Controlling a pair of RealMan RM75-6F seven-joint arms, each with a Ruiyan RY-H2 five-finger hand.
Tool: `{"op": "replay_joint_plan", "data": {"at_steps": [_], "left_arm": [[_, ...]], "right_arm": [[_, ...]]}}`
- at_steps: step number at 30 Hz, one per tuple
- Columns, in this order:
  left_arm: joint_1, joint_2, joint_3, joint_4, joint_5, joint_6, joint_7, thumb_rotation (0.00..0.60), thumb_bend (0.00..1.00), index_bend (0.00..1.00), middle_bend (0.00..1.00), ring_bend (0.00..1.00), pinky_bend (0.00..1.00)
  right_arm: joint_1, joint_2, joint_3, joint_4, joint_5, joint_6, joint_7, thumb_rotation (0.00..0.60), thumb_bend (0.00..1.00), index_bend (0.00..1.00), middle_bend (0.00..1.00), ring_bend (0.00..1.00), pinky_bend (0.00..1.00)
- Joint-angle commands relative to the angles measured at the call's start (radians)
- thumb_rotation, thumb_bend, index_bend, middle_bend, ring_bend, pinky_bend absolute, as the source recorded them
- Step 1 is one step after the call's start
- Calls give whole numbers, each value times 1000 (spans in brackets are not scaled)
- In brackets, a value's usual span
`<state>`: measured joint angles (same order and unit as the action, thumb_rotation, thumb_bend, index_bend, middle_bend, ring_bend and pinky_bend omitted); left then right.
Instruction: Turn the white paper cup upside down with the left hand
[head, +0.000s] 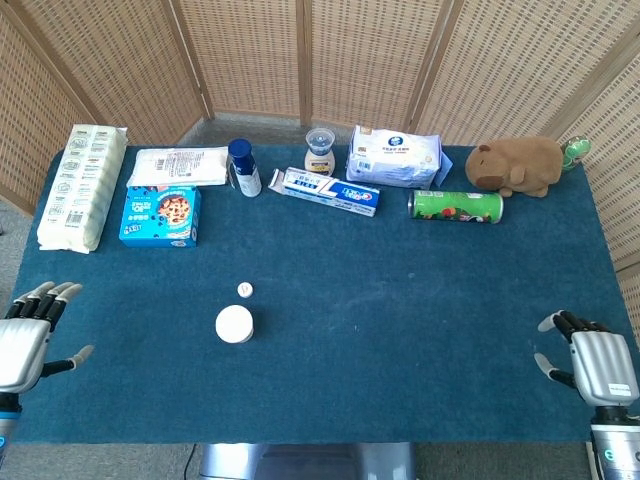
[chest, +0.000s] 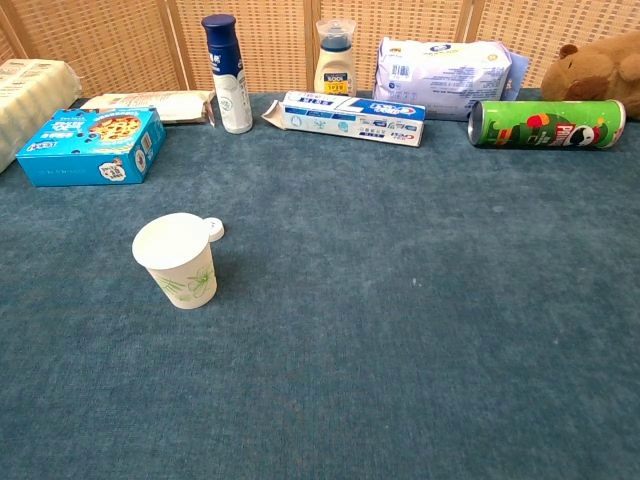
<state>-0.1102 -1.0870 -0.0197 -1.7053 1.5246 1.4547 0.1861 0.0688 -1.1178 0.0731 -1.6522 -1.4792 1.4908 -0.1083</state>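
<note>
White paper cup (chest: 178, 259), a small tapered cup with a pale green leaf motif printed on its side wall. It stands upright on its narrow base, open mouth upward, the interior plain white and apparently empty. Position: on the blue cloth, left of centre and toward the near edge. In the head view the cup (head: 235, 324) appears from above as a white disc, its rim circular and undeformed. Nothing grips or touches its wall.

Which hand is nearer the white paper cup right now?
Left. The left hand hovers open at the table's left edge; the right hand is open at the far right edge, much farther from the white paper cup.
</note>
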Motion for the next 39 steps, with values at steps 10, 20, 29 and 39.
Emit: {"op": "replay_joint_plan", "data": {"at_steps": [10,20,29,39], "left_arm": [[-20,29,0,-26,22,-17,-6,385,182,130,197,131,186],[-28,18,3,-22,24,-29,-9,381,183,131,197,131,186],[-23,23,4,-19,0,-32,-11,387,182,131,197,131,186],[-22,27,9,-27,3,-33,-10,387,182,131,197,131,186]], "right_arm": [[15,60,58,-89,228,-87,-142,600,247,352,336,378,401],[18,40,52,-70,217,-88,-116,600,247,351,336,377,404],[20,36,43,-85,168,-67,-110,600,247,351,336,379,407],[22,41,30,-109,109,-53,-89,600,247,352,338,383,413]]}}
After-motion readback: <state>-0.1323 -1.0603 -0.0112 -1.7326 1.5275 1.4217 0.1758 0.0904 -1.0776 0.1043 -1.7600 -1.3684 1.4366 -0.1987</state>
